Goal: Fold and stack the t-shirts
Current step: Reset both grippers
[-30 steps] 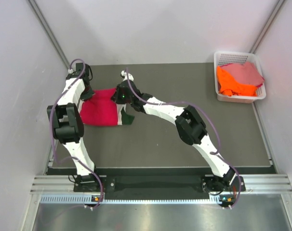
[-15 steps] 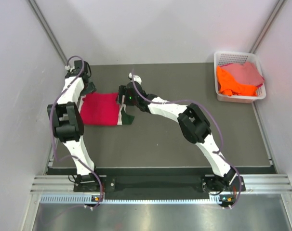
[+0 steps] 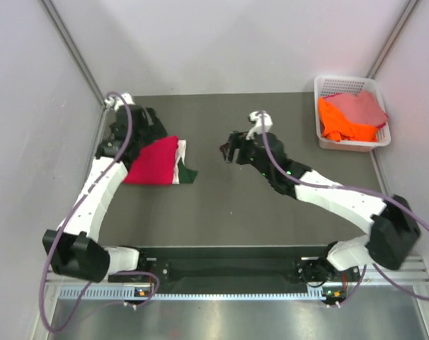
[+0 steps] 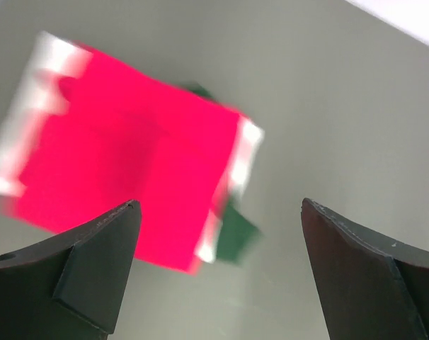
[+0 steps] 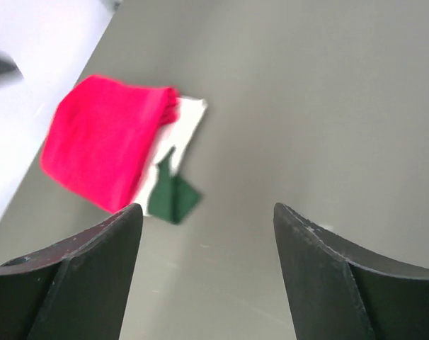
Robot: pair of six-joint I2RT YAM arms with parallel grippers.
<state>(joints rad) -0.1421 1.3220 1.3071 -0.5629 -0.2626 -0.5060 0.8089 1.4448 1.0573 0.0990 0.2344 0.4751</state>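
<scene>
Left tool (image 3: 149,126): two black fingers spread wide, nothing between them, poised over the upper left of the top view just above the far edge of the stack; in its own wrist view the fingers frame the cloth from above without touching it. Right tool (image 3: 229,150): two black fingers likewise parted and empty, held over bare surface near the middle of the top view, well apart from the stack and pointing left toward it. Crimson-red folded cotton t-shirt (image 3: 154,161): a flat, roughly square packet lying at the left of the top view, its rounded fold edge on the right side, resting uppermost on the stack. Cream-white cotton t-shirt (image 3: 180,151): directly under the red one, visible only as narrow strips along the red packet's right and left edges. Dark green cloth corner (image 3: 188,174): a small pointed flap poking out from beneath the stack at its lower right, lying flat; what garment it belongs to cannot be told. Dark grey matte desk (image 3: 271,205): carries the stack at left and the basket at right. White plastic lattice basket (image 3: 352,82): rectangular, set at the upper right of the top view against the desk's right edge. Orange cotton t-shirt (image 3: 338,125): crumpled in the basket's left and near part. Dusty pink cotton t-shirt (image 3: 361,106): lying loosely across the basket's right part, overlapping the orange one.
</scene>
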